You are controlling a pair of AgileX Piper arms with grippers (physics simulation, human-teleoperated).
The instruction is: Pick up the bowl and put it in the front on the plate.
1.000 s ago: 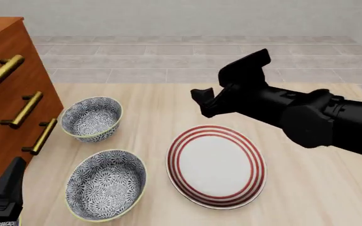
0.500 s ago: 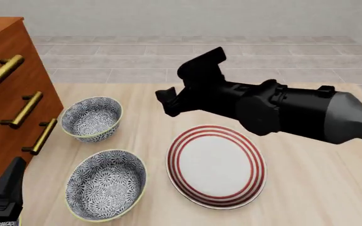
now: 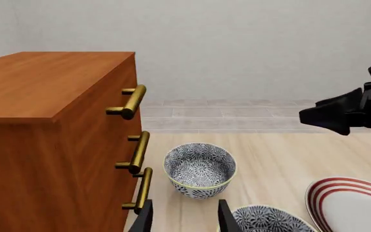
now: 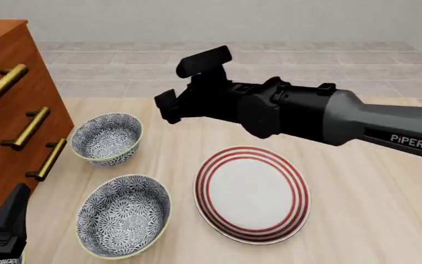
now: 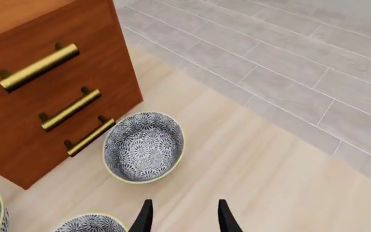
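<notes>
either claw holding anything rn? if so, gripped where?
Nothing held. The right claw is open in the air short of the bowl; the left claw is open too, with nothing between its fingers.

1. Right arm (image 4: 321, 118): matte black rounded housings, then a grey sleeve marked "PiPER" in white
2. Right pincer (image 4: 168, 105): black, blocky, 2 slim fingers
3. Left pincer (image 3: 184, 217): 2 black fingers

Wooden dresser (image 4: 6, 110) — wider bowl (image 4: 123, 215)
</notes>
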